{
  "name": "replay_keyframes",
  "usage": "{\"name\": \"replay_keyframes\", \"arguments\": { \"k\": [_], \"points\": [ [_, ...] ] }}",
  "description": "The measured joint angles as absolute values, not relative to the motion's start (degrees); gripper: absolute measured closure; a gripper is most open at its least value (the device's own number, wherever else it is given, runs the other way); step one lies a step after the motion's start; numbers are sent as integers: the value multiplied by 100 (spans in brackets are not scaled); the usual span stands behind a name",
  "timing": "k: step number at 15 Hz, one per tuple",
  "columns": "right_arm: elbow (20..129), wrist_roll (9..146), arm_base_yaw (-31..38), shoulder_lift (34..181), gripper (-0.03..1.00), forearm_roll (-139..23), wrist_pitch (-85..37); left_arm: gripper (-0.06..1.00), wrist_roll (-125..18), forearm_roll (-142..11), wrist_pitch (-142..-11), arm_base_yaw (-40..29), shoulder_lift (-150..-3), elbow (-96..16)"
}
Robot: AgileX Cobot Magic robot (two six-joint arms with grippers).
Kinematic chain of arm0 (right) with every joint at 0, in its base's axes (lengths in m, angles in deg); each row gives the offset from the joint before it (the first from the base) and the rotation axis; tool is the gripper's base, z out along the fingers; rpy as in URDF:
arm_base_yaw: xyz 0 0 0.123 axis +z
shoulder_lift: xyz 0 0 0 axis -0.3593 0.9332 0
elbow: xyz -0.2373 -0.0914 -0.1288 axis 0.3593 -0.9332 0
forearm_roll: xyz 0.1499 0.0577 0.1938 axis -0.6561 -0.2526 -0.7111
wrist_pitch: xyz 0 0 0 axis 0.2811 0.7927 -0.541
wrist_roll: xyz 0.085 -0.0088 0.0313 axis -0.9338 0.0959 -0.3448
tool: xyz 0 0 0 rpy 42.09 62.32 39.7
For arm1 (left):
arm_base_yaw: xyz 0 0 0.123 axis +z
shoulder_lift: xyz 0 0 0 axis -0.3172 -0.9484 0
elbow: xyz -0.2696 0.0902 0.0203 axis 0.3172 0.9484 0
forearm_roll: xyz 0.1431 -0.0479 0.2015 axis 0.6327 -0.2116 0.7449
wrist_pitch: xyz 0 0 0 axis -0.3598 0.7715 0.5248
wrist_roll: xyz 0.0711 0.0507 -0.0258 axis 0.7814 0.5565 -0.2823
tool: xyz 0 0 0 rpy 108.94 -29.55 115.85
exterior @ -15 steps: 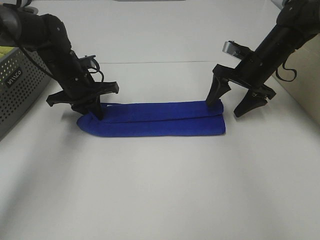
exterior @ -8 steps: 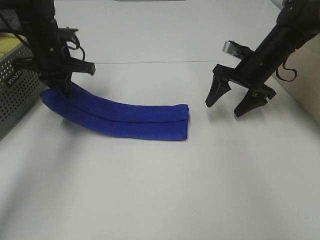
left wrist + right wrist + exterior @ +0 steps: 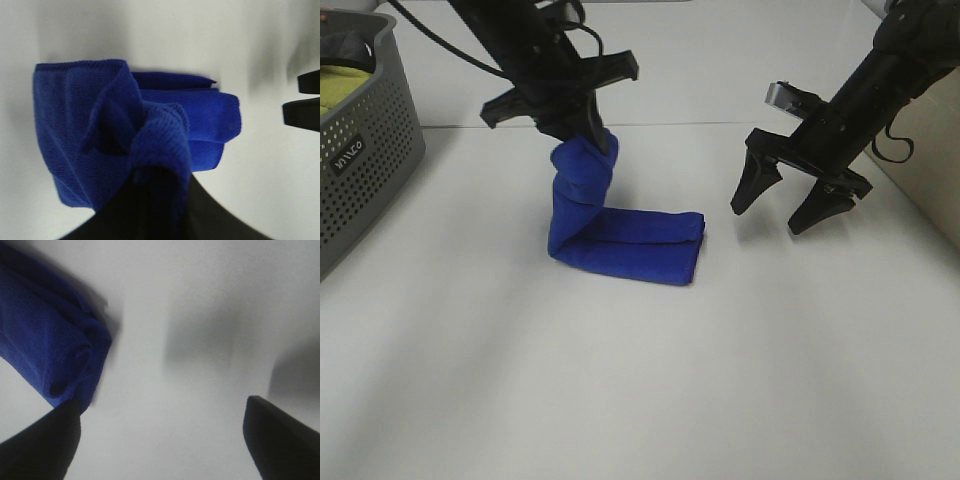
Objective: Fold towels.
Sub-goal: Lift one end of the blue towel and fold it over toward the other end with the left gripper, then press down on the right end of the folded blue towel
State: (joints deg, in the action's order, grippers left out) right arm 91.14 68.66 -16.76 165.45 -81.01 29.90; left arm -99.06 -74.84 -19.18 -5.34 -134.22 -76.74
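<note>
Clamps left pincer (image 3: 592, 135) on lifted end of towel (image 3: 630, 240); holds right pincer (image 3: 770, 213) spread apart over table (image 3: 620, 400).

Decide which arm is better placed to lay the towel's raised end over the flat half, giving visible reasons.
Left. The left gripper is shut on the lifted end of the blue towel, above its flat half. The right gripper hangs open and empty, apart from it.
</note>
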Motion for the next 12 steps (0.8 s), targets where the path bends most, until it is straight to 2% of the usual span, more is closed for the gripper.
{"name": "replay_keyframes", "arguments": {
  "k": [3, 5, 6, 10, 12],
  "points": [
    [9114, 6866, -1676, 16545, 12, -8101, 3047, 85, -10067, -7530, -2267, -901, -13892, -7674],
    [9114, 6866, -1676, 16545, 12, -8096, 3053, 80, -10136, -7650, -2411, -981, -14092, -7674],
    [9114, 6866, -1676, 16545, 12, -8096, 3059, 74, -10136, -7754, -2474, -1004, -14121, -7674],
    [9114, 6866, -1676, 16545, 12, -8107, 3110, 29, -9929, -8516, -2537, -1004, -14127, -7674],
    [9114, 6866, -1676, 16545, 12, -8142, 3231, 23, -9608, -8928, -2560, -1004, -14104, -7674]
  ]
}}
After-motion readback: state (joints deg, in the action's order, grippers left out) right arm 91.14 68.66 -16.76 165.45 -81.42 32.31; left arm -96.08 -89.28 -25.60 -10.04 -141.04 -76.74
